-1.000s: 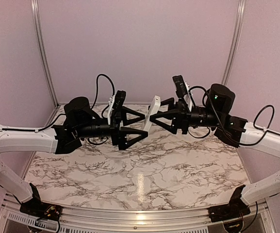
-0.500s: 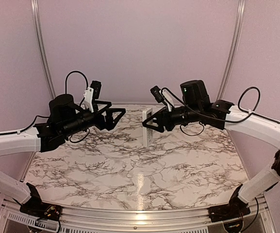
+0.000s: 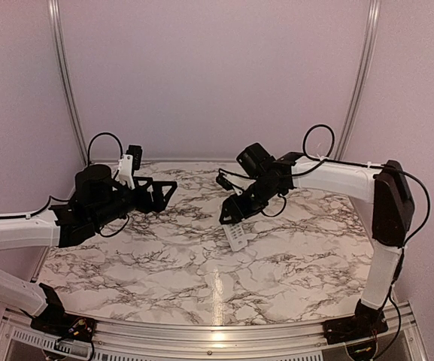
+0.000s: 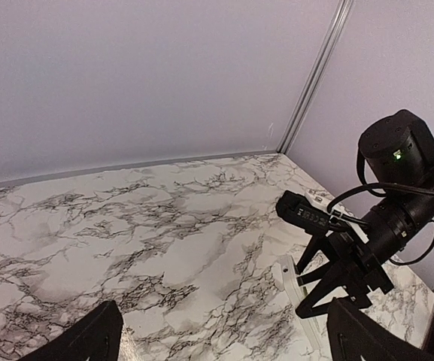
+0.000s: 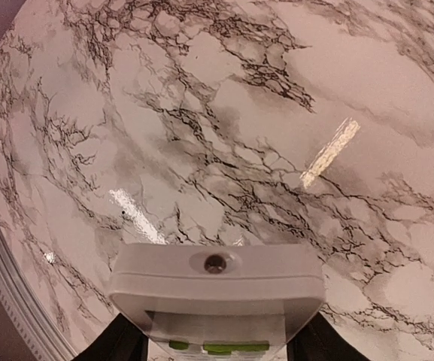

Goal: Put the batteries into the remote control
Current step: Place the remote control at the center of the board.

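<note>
Right gripper [image 3: 235, 219] clamps the remote control [image 3: 237, 238]; left gripper [image 3: 162, 195] gapes wide

We log: counter [image 3: 292, 263], white marble with dark veins | plain lilac walls [image 3: 217, 75] on three sides | aluminium corner posts [image 3: 68, 79] | light glare [image 5: 329, 153] on counter.

Marble-pattern bench [image 3: 292, 263], white with dark grey veining. White remote control [image 5: 217, 289], pale grey buttons [image 5: 224, 347], small dark window [image 5: 215, 262]. Pale lilac walls [image 3: 217, 75]. White shells, black joints on left arm [image 3: 13, 233], right arm [image 3: 337, 174].
</note>
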You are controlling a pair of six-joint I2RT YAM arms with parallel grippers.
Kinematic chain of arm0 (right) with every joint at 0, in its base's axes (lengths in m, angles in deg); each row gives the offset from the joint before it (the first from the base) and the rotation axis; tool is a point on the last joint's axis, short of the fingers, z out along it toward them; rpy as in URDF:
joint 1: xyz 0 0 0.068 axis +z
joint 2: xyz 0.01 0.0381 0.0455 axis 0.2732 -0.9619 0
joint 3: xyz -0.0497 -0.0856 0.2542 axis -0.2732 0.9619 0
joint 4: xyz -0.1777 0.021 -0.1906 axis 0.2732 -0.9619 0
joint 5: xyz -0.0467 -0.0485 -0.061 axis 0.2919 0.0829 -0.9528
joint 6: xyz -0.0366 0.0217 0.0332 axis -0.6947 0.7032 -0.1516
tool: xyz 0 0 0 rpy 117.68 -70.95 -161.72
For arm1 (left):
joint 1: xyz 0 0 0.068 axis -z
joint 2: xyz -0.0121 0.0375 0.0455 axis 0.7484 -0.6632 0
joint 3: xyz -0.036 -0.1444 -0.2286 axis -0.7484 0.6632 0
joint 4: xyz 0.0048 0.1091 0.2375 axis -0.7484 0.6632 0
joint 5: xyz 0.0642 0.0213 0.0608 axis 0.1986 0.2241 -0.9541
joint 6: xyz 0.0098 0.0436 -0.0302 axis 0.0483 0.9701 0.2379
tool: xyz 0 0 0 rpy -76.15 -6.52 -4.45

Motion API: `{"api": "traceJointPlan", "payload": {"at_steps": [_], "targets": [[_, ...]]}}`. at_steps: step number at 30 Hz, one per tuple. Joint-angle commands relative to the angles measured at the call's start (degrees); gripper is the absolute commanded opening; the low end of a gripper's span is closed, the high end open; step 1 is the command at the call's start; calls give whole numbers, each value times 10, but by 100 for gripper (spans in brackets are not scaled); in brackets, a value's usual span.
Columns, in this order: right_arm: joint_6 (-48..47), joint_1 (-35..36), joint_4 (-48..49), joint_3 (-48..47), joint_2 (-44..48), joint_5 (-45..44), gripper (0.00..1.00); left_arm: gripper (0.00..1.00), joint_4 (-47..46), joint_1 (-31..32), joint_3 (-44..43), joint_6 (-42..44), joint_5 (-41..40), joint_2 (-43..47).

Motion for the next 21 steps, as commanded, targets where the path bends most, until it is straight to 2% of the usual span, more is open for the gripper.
{"api": "traceJointPlan", "payload": {"at_steps": [1, 7, 16, 21], "targets": [[-8, -3, -38, -36, -37, -6, 31, 99, -34, -4, 36, -27, -1, 15], [-15, 1, -73, -81, -103, -20, 31, 99, -51, -6, 62, -29, 2, 19], [-29, 10, -170, -221, -210, -67, 32, 99, -88, -16, 97, -31, 10, 12], [-24, 10, -188, -265, -255, -66, 38, 99, -101, -28, 113, -30, 15, 11]]}}
